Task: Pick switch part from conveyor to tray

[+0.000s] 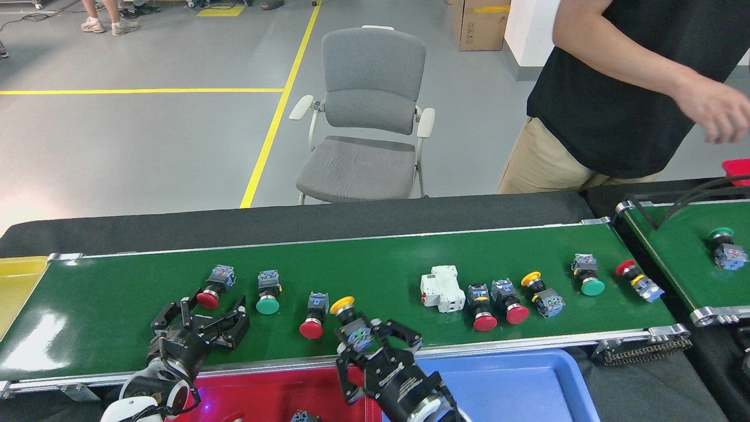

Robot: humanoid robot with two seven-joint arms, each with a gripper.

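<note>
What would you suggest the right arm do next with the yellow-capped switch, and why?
Probably lift it clear of the conveyor and carry it back over the red tray: the right gripper appears closed around the yellow-capped switch near the belt's front rail, with that tray just behind it.

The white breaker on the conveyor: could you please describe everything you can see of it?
The white breaker is a boxy, stepped block that looks like plastic, with a small red mark on its left side. It lies on the conveyor, right of centre. A red-capped switch lies right beside it; contact is unclear. Neither gripper is near it.
</note>
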